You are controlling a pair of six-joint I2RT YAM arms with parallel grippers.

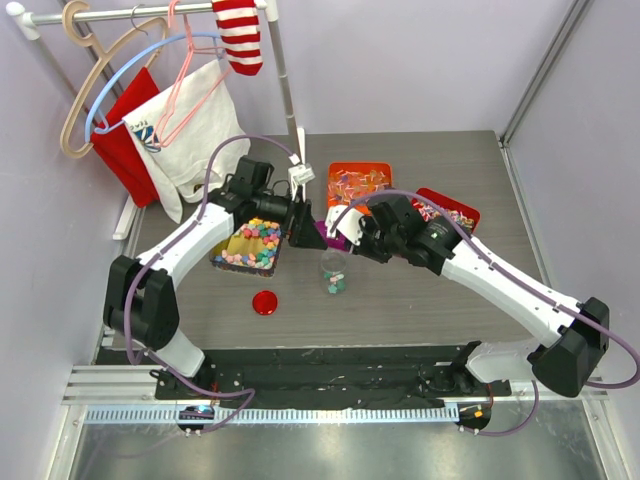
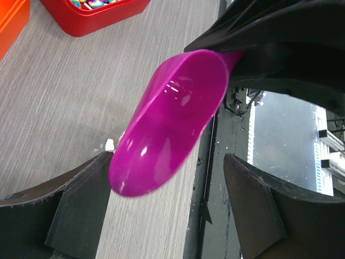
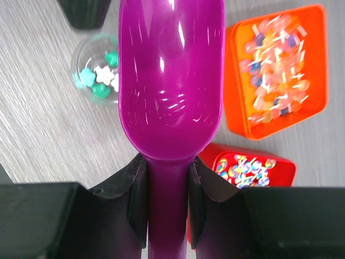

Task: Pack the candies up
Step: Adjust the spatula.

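The candies (image 1: 258,236) are small pastel pieces heaped in a dark tray (image 1: 243,267) left of centre. A few teal and white ones lie in a clear open jar (image 1: 335,273), which also shows in the right wrist view (image 3: 97,75). My right gripper (image 3: 167,189) is shut on the handle of a magenta scoop (image 3: 170,81), held above the table beside the jar (image 1: 322,232). No candies show in the scoop (image 2: 172,118). My left gripper (image 2: 167,210) is open; the scoop's tip hangs between its fingers (image 2: 70,210) without being gripped.
An orange tin (image 1: 358,185) of shiny wrapped sweets and a red tin (image 1: 450,212) of wrapped sweets stand behind the scoop. A red lid (image 1: 265,302) lies near the jar. A rack with hangers and cloths (image 1: 170,110) stands at the back left.
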